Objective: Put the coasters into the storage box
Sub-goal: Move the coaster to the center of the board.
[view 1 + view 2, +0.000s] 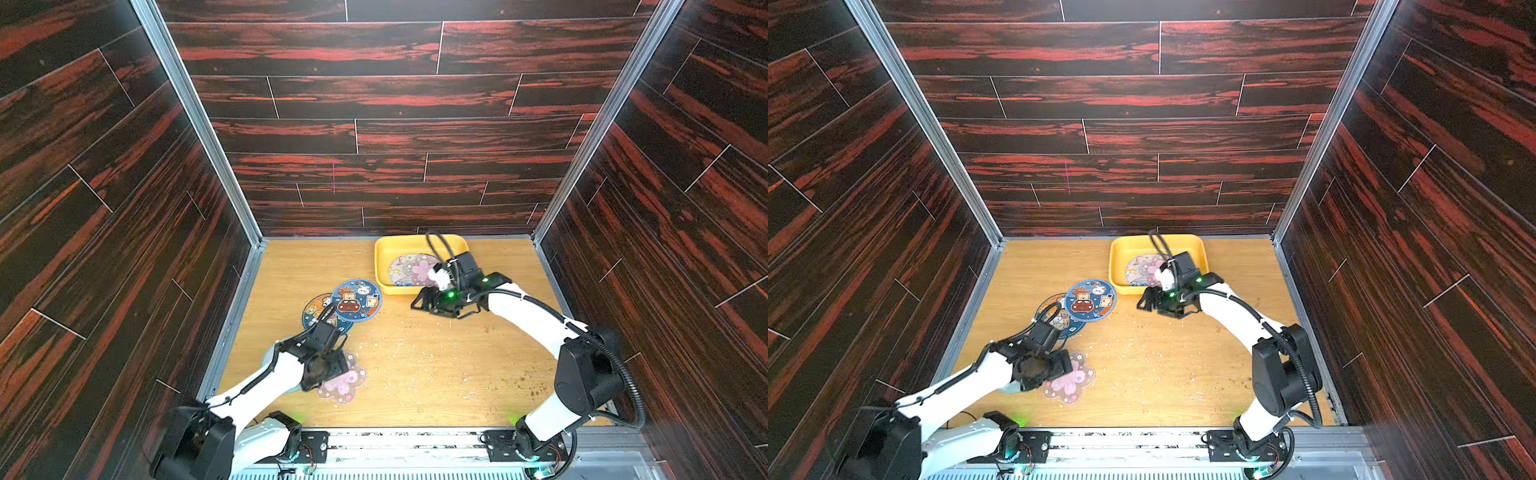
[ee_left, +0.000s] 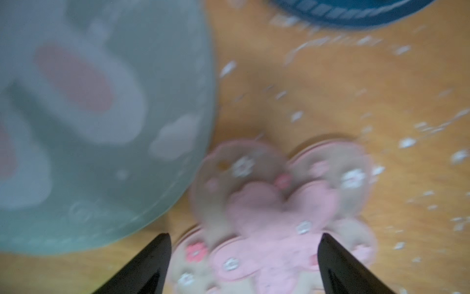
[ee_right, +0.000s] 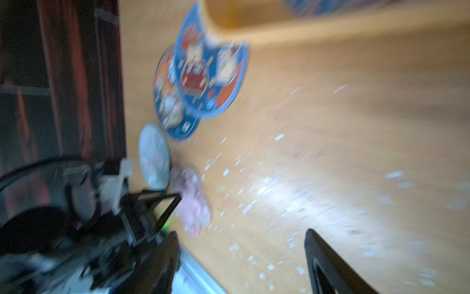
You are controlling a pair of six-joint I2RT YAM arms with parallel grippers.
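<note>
The yellow storage box [image 1: 384, 266] [image 1: 1116, 266] stands at the back of the table. In it lie a white floral coaster [image 1: 402, 270] and a pink blossom coaster [image 1: 424, 268]. Two overlapping blue cartoon coasters [image 1: 356, 300] [image 1: 1090, 300] [image 3: 211, 66] lie left of the box. Nearer the front lies another pink blossom coaster [image 1: 347, 380] [image 2: 274, 203] beside a grey-green coaster [image 2: 101, 114] [image 3: 153, 155]. My left gripper [image 1: 328, 370] [image 2: 244, 236] hangs open just over this blossom, with one jaw on each side of it. In front of the box my right gripper [image 1: 419, 301] [image 3: 241, 231] is open and empty.
Dark wood-pattern walls close in the left, right and back of the tabletop [image 1: 436, 365]. White flecks and crumbs are scattered over the middle and right of the table. A metal rail [image 1: 407, 440] runs along the front edge.
</note>
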